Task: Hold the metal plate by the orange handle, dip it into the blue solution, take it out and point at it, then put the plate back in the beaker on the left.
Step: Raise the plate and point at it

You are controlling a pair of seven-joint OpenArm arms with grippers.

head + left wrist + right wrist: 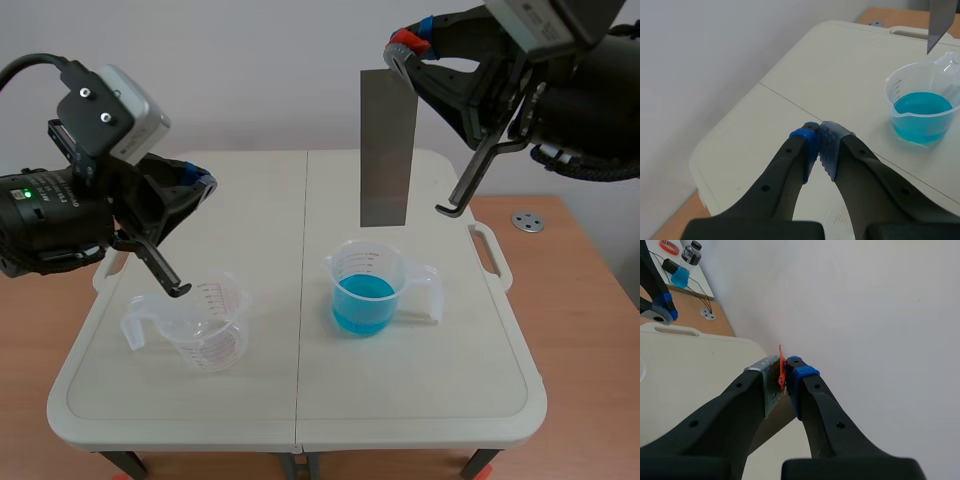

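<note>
Right gripper [403,48] is clamped on the small orange handle [781,371] at the top of the thin grey rectangular metal plate [388,150]. The plate hangs upright in the air, its lower edge above and clear of the clear plastic measuring beaker of blue solution [365,290] on the cream folding table [300,400]. Step in hand, by my reading: plate poised over the blue liquid [362,300], either for the dip or for the pointing; cannot tell which. A dip calls for a straight vertical descent, plate centred inside the rim. Left gripper [200,185] has its pads pressed together on nothing and hovers behind the empty clear plastic beaker [205,325] at the left. Plate surface looks flat, matte and uniformly grey; no blue tint or drops visible.
</note>
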